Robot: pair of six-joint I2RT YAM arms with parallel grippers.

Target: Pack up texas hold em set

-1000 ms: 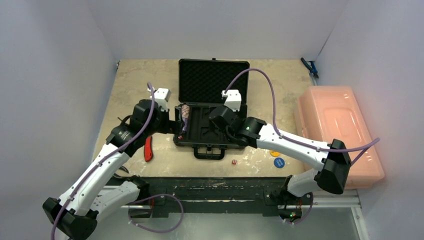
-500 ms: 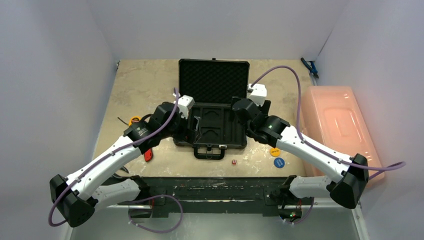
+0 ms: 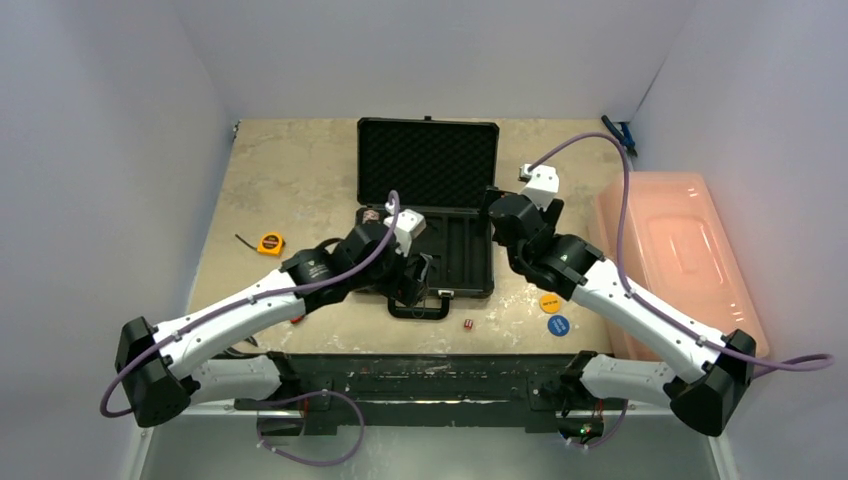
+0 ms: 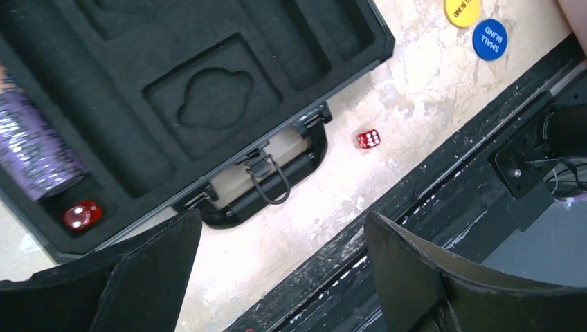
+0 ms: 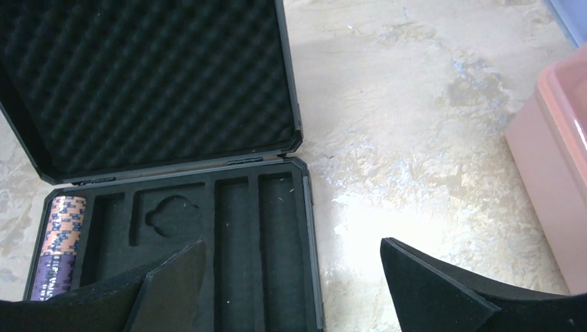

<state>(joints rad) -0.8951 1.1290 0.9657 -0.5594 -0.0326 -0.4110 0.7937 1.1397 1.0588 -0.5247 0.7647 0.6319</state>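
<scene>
Top view: briefcase (image 3: 428, 165) open at centre; die (image 3: 467, 324), yellow disc (image 3: 549, 302) and blue disc (image 3: 557, 325) lower right, unpacked.

Left wrist view: left gripper (image 4: 284, 277) wide, empty; that die right of centre, second die (image 4: 82, 214) in the tray (image 4: 277, 76), lower left.

Right wrist view: right gripper (image 5: 291, 283) wide, empty, over the tray's right side.

We judge the step — fetching the loose die, probably the left arm's; next: lower, close on it.
</scene>
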